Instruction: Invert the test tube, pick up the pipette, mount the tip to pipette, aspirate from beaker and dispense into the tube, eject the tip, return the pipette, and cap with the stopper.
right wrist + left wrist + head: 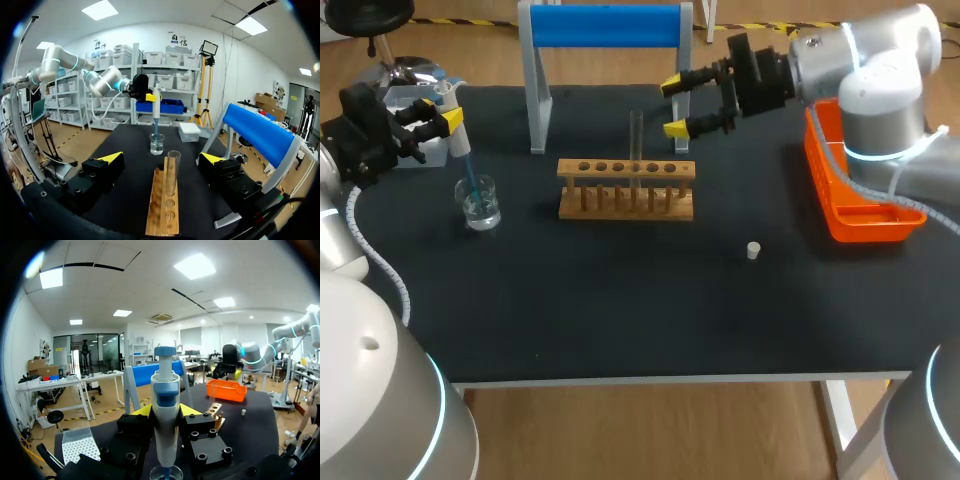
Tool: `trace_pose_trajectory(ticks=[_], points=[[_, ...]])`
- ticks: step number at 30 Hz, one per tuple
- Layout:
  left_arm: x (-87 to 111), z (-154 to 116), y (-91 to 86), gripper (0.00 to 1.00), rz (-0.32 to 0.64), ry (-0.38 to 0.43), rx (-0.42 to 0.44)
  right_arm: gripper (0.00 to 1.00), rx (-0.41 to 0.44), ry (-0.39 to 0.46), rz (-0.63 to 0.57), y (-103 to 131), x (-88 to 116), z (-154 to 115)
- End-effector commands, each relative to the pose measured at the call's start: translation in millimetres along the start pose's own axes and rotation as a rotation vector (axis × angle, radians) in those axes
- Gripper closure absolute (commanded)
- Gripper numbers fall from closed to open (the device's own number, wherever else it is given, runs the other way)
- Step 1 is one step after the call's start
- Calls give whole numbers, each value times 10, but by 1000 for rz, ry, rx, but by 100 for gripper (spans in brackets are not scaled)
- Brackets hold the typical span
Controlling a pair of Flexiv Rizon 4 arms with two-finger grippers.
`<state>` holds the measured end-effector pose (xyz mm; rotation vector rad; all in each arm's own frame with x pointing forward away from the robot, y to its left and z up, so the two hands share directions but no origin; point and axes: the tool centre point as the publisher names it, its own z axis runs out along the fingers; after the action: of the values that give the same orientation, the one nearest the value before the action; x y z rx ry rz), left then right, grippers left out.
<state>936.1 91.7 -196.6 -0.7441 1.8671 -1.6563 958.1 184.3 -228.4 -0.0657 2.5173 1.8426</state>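
The left gripper (pixel 440 112) clamps the upright pipette (pixel 463 158), tip seemingly dipped in the beaker (pixel 480 207); the tube (pixel 636 148) stands at three o'clock from it, near the widely spread right gripper (pixel 678 107).

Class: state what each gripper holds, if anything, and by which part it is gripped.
The left gripper holds the pipette by its white body, below the blue band. The right gripper is open and holds nothing.
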Motion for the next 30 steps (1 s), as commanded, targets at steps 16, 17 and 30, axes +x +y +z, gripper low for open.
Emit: trace_pose_trajectory(ticks=[16, 17, 30], points=[[4, 5, -8, 100, -1, -3, -2, 0, 42, -3, -16, -437, -59, 179], [4, 5, -8, 100, -1, -3, -2, 0, 42, -4, -14, -442, -66, 185], [4, 5, -8, 100, -1, -3, -2, 0, 96, 7, -11, -451, -129, 434]])
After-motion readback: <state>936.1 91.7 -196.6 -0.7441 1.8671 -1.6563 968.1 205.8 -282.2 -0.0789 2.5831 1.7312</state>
